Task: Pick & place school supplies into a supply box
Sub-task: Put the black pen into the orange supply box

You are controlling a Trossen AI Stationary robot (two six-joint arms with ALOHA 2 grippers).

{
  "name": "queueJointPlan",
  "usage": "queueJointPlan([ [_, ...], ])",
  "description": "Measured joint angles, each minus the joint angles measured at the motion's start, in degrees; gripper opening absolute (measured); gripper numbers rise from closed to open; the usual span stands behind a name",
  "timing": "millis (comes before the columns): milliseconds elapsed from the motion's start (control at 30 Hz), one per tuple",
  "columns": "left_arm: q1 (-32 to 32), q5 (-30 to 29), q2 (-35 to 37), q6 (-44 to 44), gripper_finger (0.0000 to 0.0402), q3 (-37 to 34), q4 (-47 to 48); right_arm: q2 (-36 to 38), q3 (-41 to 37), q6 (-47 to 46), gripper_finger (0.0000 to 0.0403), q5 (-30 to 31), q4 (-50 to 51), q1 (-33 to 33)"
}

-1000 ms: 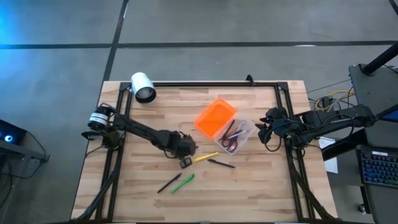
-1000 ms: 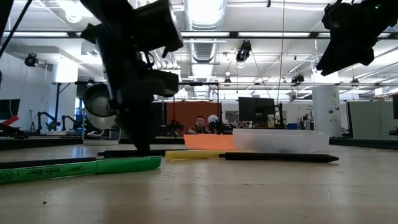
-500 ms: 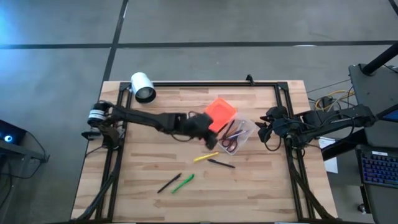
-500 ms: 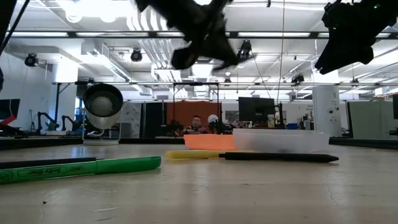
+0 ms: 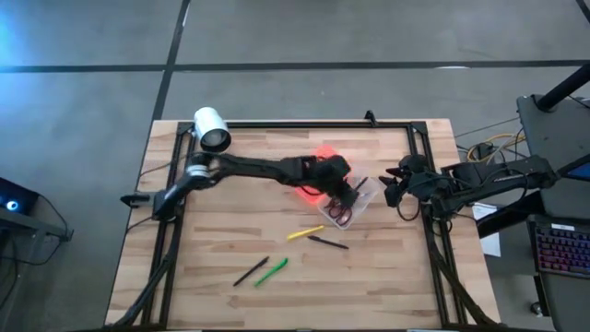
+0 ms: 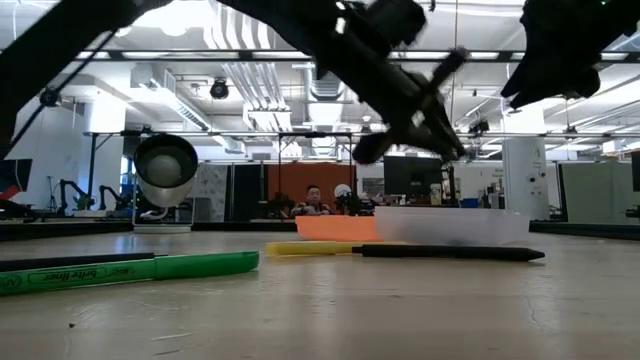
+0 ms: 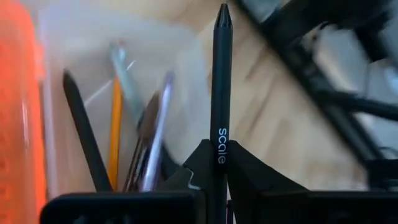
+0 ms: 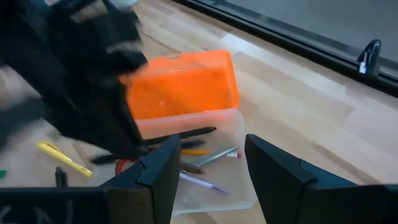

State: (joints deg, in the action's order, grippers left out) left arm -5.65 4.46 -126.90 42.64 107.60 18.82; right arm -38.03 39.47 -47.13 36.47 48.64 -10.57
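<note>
Beyond the bench [image 5: 387, 277], the low view looks into a bright workshop with ceiling ducts, monitors and two people seated far back. Pale wood planks make the bench top, framed by a black rail, with a white cylinder [image 5: 212, 128] lying at its far left corner. Near the middle sits the clear box [image 5: 361, 196], its orange lid [image 8: 183, 84] lying just beside it on the left. Inside the box lie a few pens, a yellow pencil [image 7: 115, 134] and what look like red-handled scissors [image 5: 339, 214], though they are partly hidden. Stretched across the bench, the left arm covers much of the lid from above, and its left gripper [image 7: 214, 177] hangs over the box, clamped on a black pen [image 7: 220, 93] that sticks out past its fingers. Waiting near the bench's right edge, raised beside the box, is the right gripper [image 5: 390, 187], fingers apart and holding nothing. Nearer the front lie a yellow pen [image 5: 304, 232] and a second black pen [image 5: 328, 243] close together, and farther left a green marker [image 5: 271, 271] just beside a third black pen [image 5: 250, 271].
</note>
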Motion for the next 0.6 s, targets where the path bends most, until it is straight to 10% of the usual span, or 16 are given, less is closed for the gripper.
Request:
queueJointPlan([
  [267,-0.1,-4.3,-6.6,2.6,0.0067,6.8,13.0,1.7,0.4,0.4,0.0171,0.0,0.6,0.0],
  [600,1.7,-6.7,5.2,-9.3,0.0097,6.6,20.5,1.5,0.4,1.4,0.0171,-0.1,1.0,0.0],
])
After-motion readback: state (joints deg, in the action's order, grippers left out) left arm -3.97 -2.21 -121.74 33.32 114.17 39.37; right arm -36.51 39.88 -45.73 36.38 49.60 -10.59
